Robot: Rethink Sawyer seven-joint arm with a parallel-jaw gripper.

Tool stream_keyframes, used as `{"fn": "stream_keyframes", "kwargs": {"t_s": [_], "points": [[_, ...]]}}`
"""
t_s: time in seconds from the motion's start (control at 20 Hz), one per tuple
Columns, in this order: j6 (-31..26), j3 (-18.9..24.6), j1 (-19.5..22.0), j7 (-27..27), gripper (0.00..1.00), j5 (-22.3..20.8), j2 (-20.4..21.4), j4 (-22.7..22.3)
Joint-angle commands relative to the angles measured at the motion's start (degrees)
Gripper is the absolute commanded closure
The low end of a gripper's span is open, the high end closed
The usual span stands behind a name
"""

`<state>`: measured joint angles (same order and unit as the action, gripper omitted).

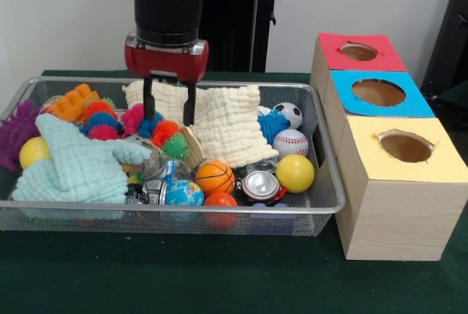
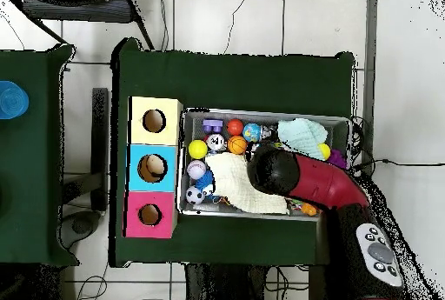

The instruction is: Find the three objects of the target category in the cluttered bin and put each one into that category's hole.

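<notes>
A wire bin (image 1: 330, 182) holds a jumble of toys. Among the balls are a basketball (image 1: 215, 177), a baseball (image 1: 290, 142), a soccer ball (image 1: 289, 113), a yellow ball (image 1: 295, 173), a globe ball (image 1: 183, 193) and an orange ball (image 1: 220, 200). Three wooden boxes stand beside the bin, with a red-topped hole (image 1: 359, 52), a blue-topped hole (image 1: 378, 92) and a yellow-topped hole (image 1: 406, 147). My gripper (image 1: 169, 109) hangs open over the bin's back middle, just above a colourful spiky toy (image 1: 159, 129), holding nothing. In the overhead view the arm (image 2: 308, 182) hides the gripper.
A cream cloth (image 1: 227, 124) and a mint cloth (image 1: 77, 164) cover part of the bin. A purple spiky ball (image 1: 16, 132), a second yellow ball (image 1: 34, 151), an orange block toy (image 1: 73, 102), a blue spiky ball (image 1: 272, 124) and a metal can (image 1: 261, 185) also lie inside.
</notes>
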<state>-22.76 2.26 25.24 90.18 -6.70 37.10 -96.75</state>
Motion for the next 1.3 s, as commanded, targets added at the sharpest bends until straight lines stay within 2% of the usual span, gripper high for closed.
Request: {"fn": "stream_keyframes", "kwargs": {"t_s": [0.05,0.35,0.9,1.05,1.3], "points": [[-1.25,4.55,1.82,6.30,0.00,2.27,-5.05,4.25],[2.56,4.64,2.04,7.89,0.00,3.05,-9.25,5.91],[11.04,4.01,0.76,12.69,0.00,4.27,-12.64,1.87],[11.22,2.33,-0.68,12.95,0.00,4.56,-13.21,2.98],[9.93,-2.85,-4.07,12.68,0.00,4.21,-14.33,5.37]]}}
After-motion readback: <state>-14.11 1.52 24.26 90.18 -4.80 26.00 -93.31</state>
